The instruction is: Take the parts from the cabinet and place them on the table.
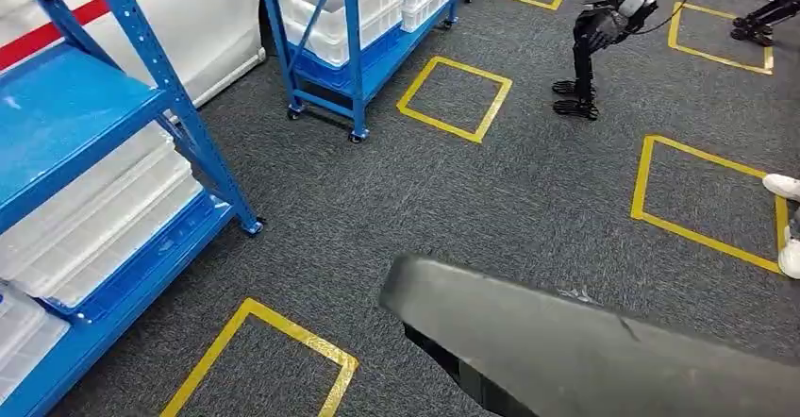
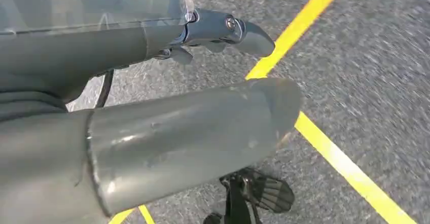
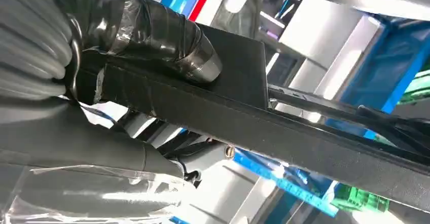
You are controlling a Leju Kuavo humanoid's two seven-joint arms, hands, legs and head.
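A flat dark grey part (image 1: 604, 351) juts across the lower right of the head view, above the carpet. In the right wrist view my right hand (image 3: 96, 77) grips this black flat part (image 3: 304, 133), the taped thumb (image 3: 167, 41) pressing on one face and the fingers (image 3: 91, 153) curled under the other. My left hand (image 2: 152, 107) hangs over the grey carpet with nothing in it, its thick thumb (image 2: 192, 138) apart from the dark fingers (image 2: 223, 29). The blue shelving cabinet (image 1: 94, 106) stands at the left, with white bins (image 1: 104, 219) on its lower shelves.
A second blue wheeled rack (image 1: 349, 30) with white crates stands further back. Yellow tape squares (image 1: 455, 98) mark the grey carpet. Another dark robot (image 1: 594, 40) stands at the far right, and a person's white shoes (image 1: 785, 219) show at the right edge.
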